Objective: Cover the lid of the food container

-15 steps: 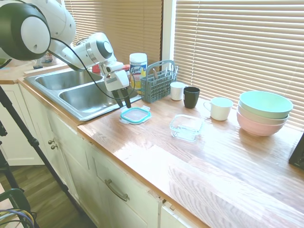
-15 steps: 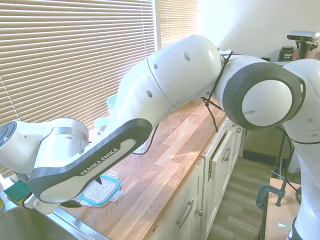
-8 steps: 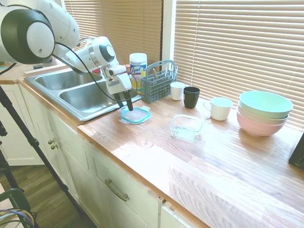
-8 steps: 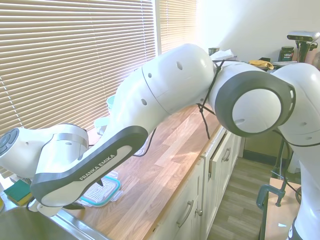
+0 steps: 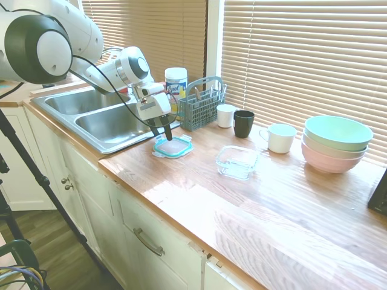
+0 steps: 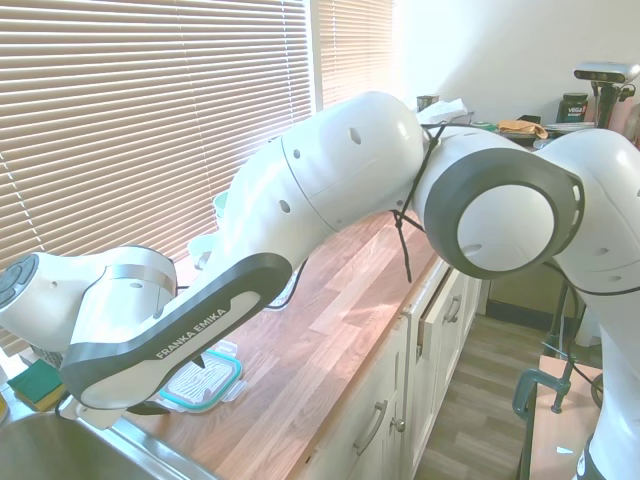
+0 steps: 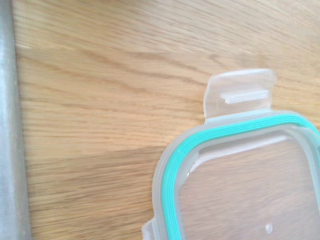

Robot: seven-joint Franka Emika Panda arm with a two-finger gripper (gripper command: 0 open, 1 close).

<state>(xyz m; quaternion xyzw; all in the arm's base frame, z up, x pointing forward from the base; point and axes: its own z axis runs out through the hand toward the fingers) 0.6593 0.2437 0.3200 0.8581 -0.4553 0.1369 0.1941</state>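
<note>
The lid [image 5: 173,146] lies flat on the wooden counter [image 5: 260,199], close to the edge of the steel sink [image 5: 103,118], with its teal seal facing up. The claw [image 5: 162,133] points down over the lid's sink-side edge, its dark fingertips at or just above the rim; from this distance it is hard to say whether they touch it. The fingers look fully open with nothing between them, though the view is small. In the wrist view one corner of the lid [image 7: 240,170] and a whitish snap tab [image 7: 241,93] show on the wood. The food container [image 5: 237,161] stands empty on the counter, apart from the lid, on the side away from the sink, in front of a white mug [image 5: 280,137].
</note>
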